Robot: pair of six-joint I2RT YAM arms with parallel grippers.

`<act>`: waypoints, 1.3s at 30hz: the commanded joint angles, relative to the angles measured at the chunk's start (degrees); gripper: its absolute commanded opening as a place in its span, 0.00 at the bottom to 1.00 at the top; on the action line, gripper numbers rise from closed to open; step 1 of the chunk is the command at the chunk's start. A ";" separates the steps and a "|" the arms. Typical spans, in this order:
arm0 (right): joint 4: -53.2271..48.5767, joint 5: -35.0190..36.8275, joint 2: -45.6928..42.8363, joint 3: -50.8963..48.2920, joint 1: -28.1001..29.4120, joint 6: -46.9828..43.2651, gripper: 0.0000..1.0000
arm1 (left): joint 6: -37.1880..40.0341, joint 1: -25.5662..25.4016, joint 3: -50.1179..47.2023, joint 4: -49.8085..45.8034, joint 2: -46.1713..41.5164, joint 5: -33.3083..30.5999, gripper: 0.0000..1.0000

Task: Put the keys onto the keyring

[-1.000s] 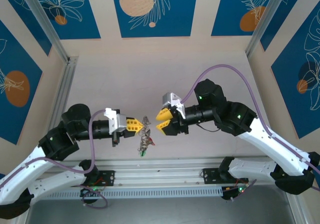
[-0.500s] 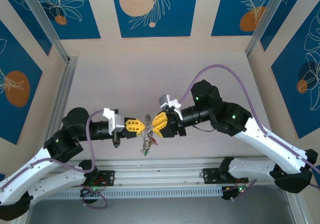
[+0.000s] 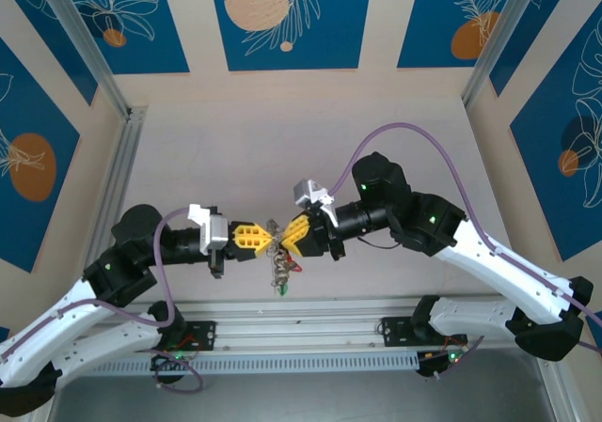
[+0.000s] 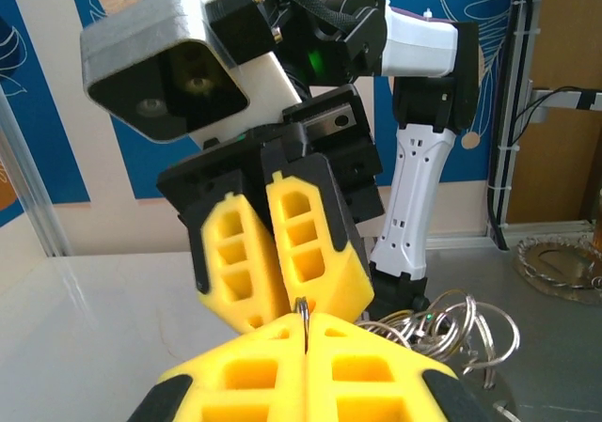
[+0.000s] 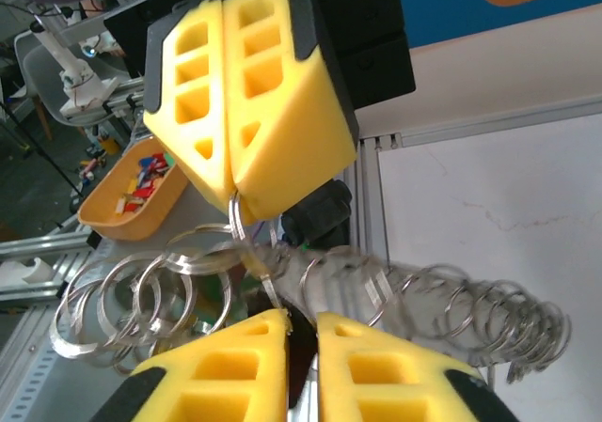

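The keyring (image 3: 278, 256) hangs above the table between both grippers, a thin grey hoop crowded with small steel rings (image 5: 451, 304). My left gripper (image 3: 270, 239) is shut on the hoop's rim (image 4: 304, 307). Facing it tip to tip, my right gripper (image 3: 285, 237) is shut on a dark thing (image 5: 302, 351), by its look the black head of one of the keys. Its silver blade (image 5: 269, 291) points up at the hoop (image 5: 235, 223) just below the left gripper (image 5: 233, 192). Red (image 3: 296, 268) and green (image 3: 282, 290) key heads dangle under the bunch.
An orange tray (image 5: 94, 220) of coloured pieces sits off the table beyond the left arm. Aluminium rails (image 3: 301, 320) run along the near edge under the hanging bunch. A silver dish (image 4: 564, 262) stands at the table's right side.
My right gripper has moved left up to the keyring and closed its jaws. The left gripper has stayed shut on the hoop.
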 commanded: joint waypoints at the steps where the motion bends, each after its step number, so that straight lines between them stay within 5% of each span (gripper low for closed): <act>1: 0.98 -0.24 -0.78 -0.95 0.37 0.30 0.00 | -1.21 -0.22 -0.51 5.41 -1.29 1.87 0.00; 22: 3.24 -2.29 0.81 -1.21 1.29 1.19 0.00 | -6.58 -0.23 -5.56 17.90 -0.77 2.17 0.00; 28: 1.43 0.75 -0.72 -1.12 1.13 0.33 0.29 | -6.23 -0.25 -5.13 17.14 -0.94 1.92 0.00; 39: 3.34 7.56 -9.95 -3.95 1.03 -1.52 0.32 | -6.38 -0.23 -4.49 16.30 -1.15 3.31 0.00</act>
